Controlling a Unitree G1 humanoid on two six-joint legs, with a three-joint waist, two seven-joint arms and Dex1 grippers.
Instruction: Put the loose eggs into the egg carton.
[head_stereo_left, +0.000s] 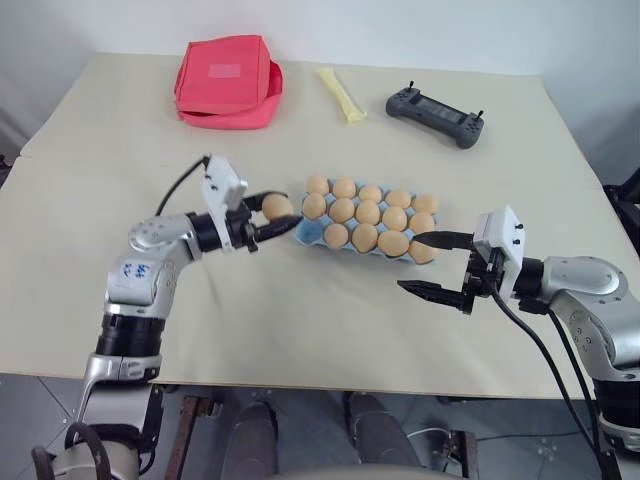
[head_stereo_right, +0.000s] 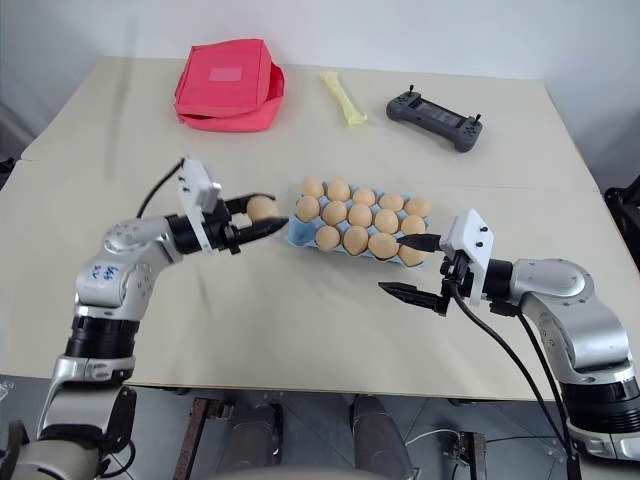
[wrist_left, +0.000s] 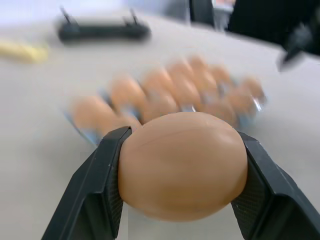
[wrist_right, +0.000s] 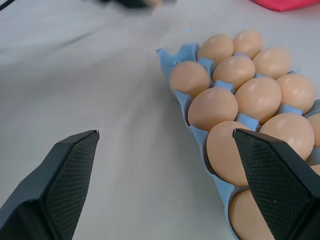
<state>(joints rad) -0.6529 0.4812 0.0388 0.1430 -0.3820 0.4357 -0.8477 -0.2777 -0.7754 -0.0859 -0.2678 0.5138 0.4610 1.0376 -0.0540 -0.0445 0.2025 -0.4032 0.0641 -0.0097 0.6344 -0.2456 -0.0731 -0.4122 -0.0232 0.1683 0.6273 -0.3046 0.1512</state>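
From the head camera, the left gripper holds one tan egg between its black fingers, just off the left end of the light blue egg carton at mid-table, whose cups are nearly all filled. The right gripper hangs wide apart and empty at the carton's near right corner. A red fabric pouch, a yellow strip and a dark handheld controller lie at the far side.

The left wrist camera shows the egg clamped between both fingers, the carton blurred beyond.

The right wrist camera shows spread fingers beside the carton.
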